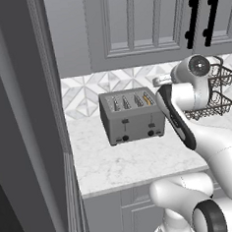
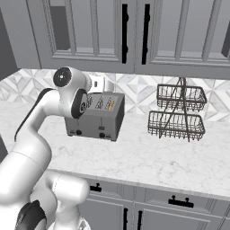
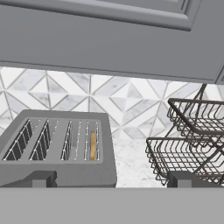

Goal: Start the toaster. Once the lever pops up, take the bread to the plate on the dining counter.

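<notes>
bread (image 3: 92,145) inside toaster (image 3: 57,151) slot

Bread (image 3: 92,145) sunk in toaster (image 3: 61,153) slot, only top edge showing; toaster's front cut off below; basket rack (image 3: 192,140) cropped at right.

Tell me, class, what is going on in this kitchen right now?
A white robot arm is poised over the toaster on the marble wall counter, its open gripper touching nothing. The bread sits down in the slot nearest the wire basket rack. The toaster's levers have not been pressed yet.
</notes>
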